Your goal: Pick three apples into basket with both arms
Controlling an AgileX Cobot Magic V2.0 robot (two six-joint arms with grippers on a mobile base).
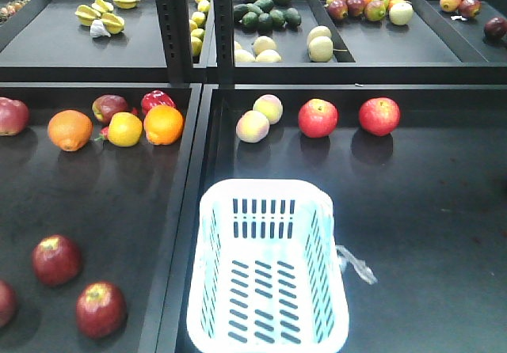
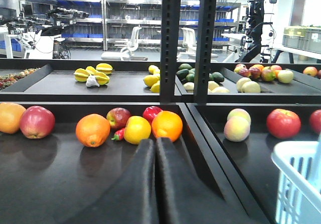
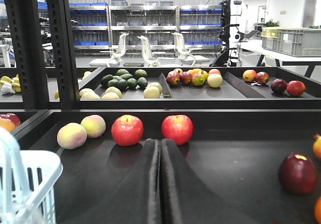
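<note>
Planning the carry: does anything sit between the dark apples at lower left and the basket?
Only the raised black divider: the apples lie left of it, the basket right. No fruit between them.

The basket (image 1: 261, 187) is sitting up front in the right tray (image 1: 428, 234) — beside the divider (image 1: 178, 274). Three apples (image 1: 56, 260) are lying left of it, oranges (image 1: 70, 129) behind.

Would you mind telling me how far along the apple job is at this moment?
Nothing looks done: the basket is empty. Nothing is in hand: the left gripper and right gripper are both shut, holding nothing. Left to do: all three dark apples lie on the left tray beside the basket.
</note>
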